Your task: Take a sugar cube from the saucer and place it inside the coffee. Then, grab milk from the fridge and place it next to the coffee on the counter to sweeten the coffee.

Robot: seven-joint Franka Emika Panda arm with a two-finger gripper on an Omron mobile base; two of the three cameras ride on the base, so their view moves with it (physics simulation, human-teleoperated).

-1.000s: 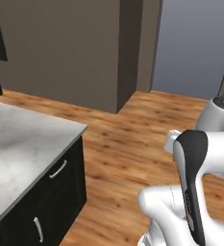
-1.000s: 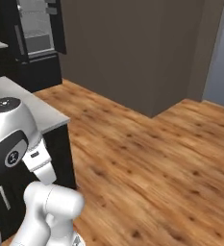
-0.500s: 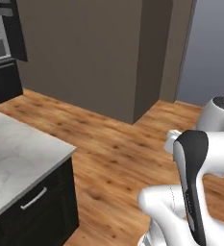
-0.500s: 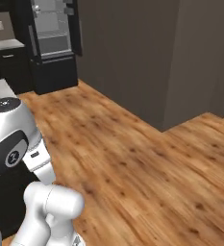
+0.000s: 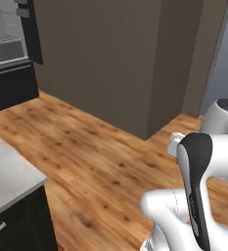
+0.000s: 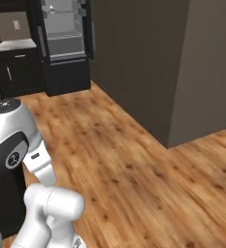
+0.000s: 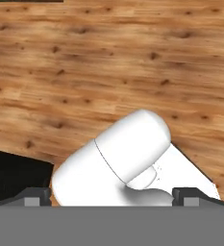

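Note:
The fridge (image 5: 6, 30) stands at the top left of the left base view, doors swung open on a light grey inside with shelves. In the right base view the fridge (image 6: 64, 35) is at the far end of the wooden floor. A corner of the counter (image 5: 7, 180) lies at the lower left. In the hand view my gripper (image 7: 112, 195) is open, its two dark tips far apart with nothing between them, looking down at the floor. The saucer, the sugar cube, the coffee and the milk are out of view.
A tall brown wall block (image 5: 110, 63) juts into the room, and its corner (image 6: 169, 87) stands right of the way to the fridge. Wooden floor (image 6: 109, 145) runs open up to the fridge. A second worktop over black cabinets (image 6: 12, 46) sits left of it.
The whole picture has shifted, so the base has moved. The fridge now sits larger and further into both base views, while the counter has slid off to the left. The gripper stays open.

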